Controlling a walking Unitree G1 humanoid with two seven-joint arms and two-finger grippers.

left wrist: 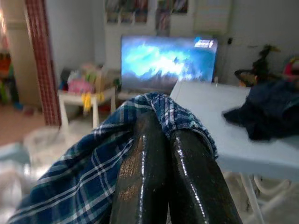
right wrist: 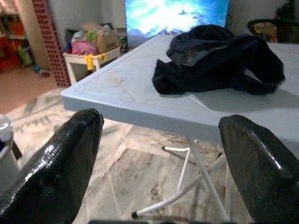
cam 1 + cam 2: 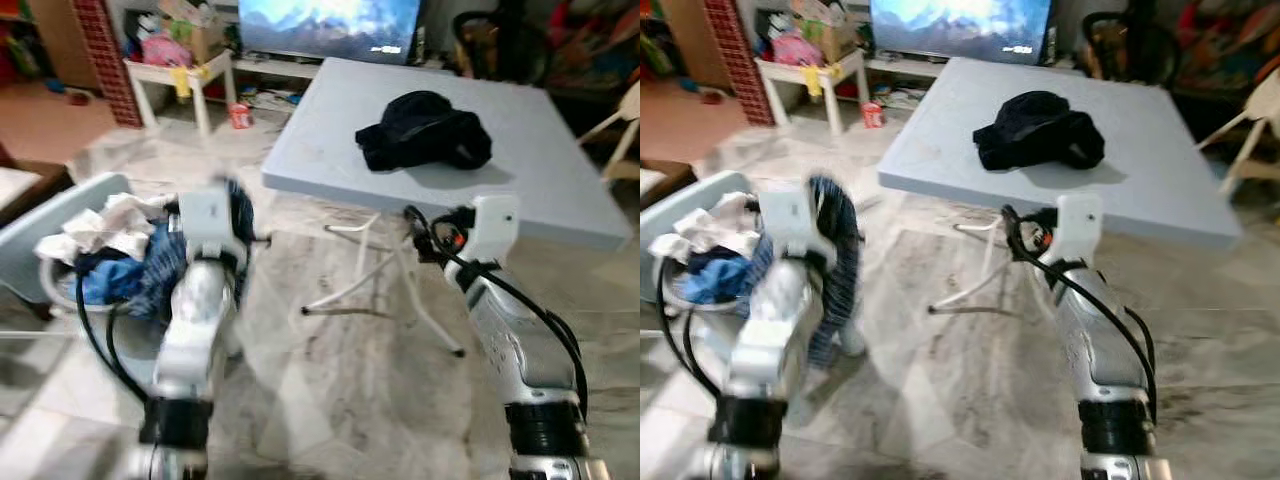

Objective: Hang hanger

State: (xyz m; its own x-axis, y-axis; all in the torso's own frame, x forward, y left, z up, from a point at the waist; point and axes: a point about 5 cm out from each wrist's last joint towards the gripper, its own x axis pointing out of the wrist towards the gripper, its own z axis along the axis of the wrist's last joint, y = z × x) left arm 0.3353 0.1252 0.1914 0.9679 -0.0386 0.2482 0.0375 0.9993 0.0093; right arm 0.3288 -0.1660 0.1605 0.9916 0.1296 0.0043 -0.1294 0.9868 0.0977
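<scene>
My left gripper [image 1: 161, 122] is shut on a blue plaid cloth [image 1: 88, 172], which drapes over its black fingers [image 1: 140, 168]. From the head camera the same cloth [image 3: 840, 255] hangs down beside my raised left arm, above the floor next to a laundry basket [image 3: 35, 245]. My right gripper [image 2: 161, 120] is open with nothing between its fingers and faces the edge of a light blue folding table [image 3: 545, 175]. A dark crumpled garment [image 3: 425, 130] lies on that table. The picture is blurred around the left arm.
The basket at the left holds white and blue laundry [image 3: 100, 235]. White table legs [image 3: 370, 285] stand on the marble floor ahead. A lit TV [image 3: 330, 25] and a small white side table [image 3: 180, 75] with clutter are at the back. A chair [image 3: 620, 130] stands at the right.
</scene>
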